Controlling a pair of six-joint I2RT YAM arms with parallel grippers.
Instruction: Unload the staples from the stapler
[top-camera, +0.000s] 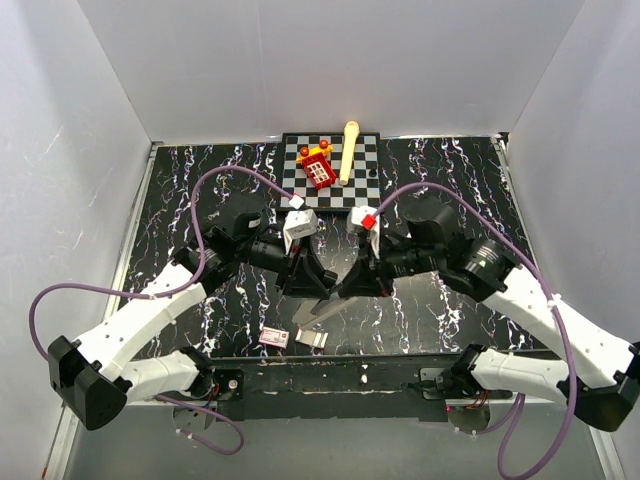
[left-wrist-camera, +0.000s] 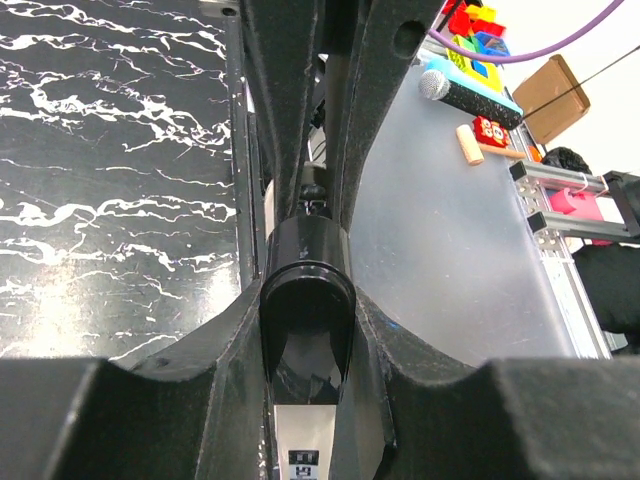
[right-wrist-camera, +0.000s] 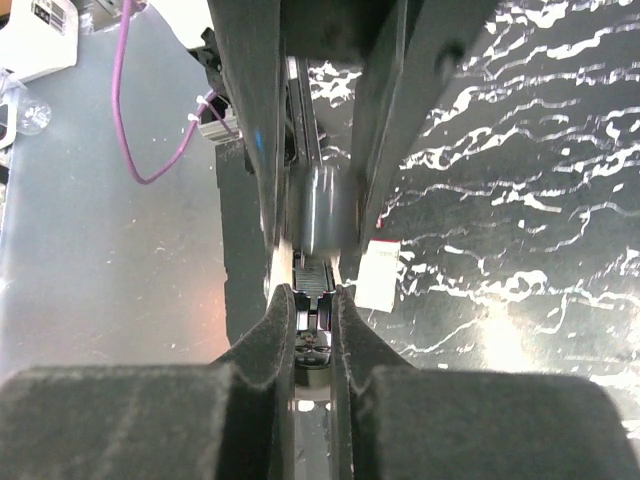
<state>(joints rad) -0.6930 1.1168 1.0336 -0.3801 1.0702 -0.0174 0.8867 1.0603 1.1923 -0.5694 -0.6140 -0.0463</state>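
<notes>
Top external: both jaws clench the stapler (top-camera: 322, 308), box (top-camera: 274, 337) and staples (top-camera: 313, 339) lying near

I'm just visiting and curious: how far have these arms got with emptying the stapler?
Grasping looks done: the left end effector and right end effector both clamp the stapler between them. In hand: its top seems swung open. A pale strip lies beside the small box, possibly staples already out. Left: I cannot tell whether more remain inside.
</notes>
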